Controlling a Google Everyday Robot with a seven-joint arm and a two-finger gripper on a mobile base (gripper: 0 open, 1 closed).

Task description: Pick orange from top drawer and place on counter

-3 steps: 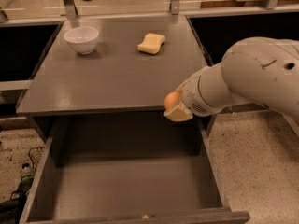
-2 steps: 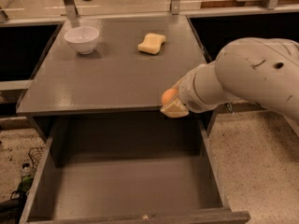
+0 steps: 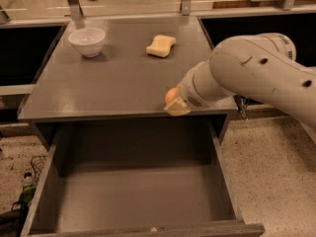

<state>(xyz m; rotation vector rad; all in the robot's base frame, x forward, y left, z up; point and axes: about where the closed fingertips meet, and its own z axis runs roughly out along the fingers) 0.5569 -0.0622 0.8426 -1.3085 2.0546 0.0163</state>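
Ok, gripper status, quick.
Gripper: jaws closed on the orange, at the front edge of the counter, above the open top drawer.

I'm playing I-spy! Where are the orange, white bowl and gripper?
Small smooth orange ball [image 3: 171, 95]: camera view, its left side.
Round white bowl [image 3: 87, 40]: camera view, outer wall.
Gripper [image 3: 176, 102]: camera view, between its jaws, at front edge of grey counter [image 3: 113, 83].

My arm [image 3: 247, 70] is fat off-white rounded shells with a few small dark screw holes, one short dark slit and a dotted vent patch near the wrist. Something small and dark hangs under it, can't tell what. Gripper [image 3: 174, 102] is at the counter's [image 3: 123, 83] front edge, cream-yellow tip showing.
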